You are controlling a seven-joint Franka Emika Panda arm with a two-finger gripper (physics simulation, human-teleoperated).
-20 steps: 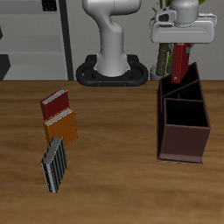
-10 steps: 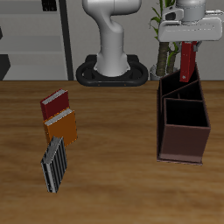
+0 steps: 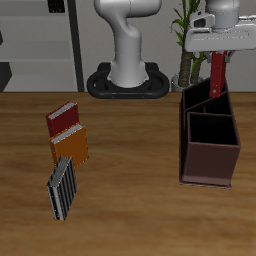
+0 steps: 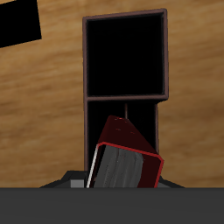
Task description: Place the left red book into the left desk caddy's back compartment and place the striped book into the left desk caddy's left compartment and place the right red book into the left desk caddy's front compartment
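1. Exterior view, gripper (image 3: 217, 50): positioned above the back end of the left desk caddy (image 3: 209, 140), clamped on the left red book (image 3: 217, 75). The fingers themselves are hard to make out; the book hanging from them shows the grasp.
2. Left red book: held upright, long edge vertical, its lower end at about the level of the caddy's rear rim. Whether it touches the rim cannot be told. In the wrist view the book (image 4: 125, 157) shows end-on, red cover around grey-white page edges, hanging over the narrower slots of the caddy (image 4: 124, 61).
3. Left desk caddy: dark brown-maroon box, standing on the wooden table (image 3: 130, 200). One big square section lies nearer the table's front edge; narrower partitioned slots lie farther back. All visible sections look dark inside; no book is seen in them.
4. Right red book (image 3: 63, 120): upright on the table, well apart from the caddy, white page edges showing.
5. Orange book (image 3: 70, 147): upright, just in front of the right red book and touching or overlapping it.
6. Striped book (image 3: 62, 187): upright, grey, black and white lengthwise stripes, nearest the front edge of the three, just beside the orange book.
7. Robot base (image 3: 128, 80): white, at the table's back.
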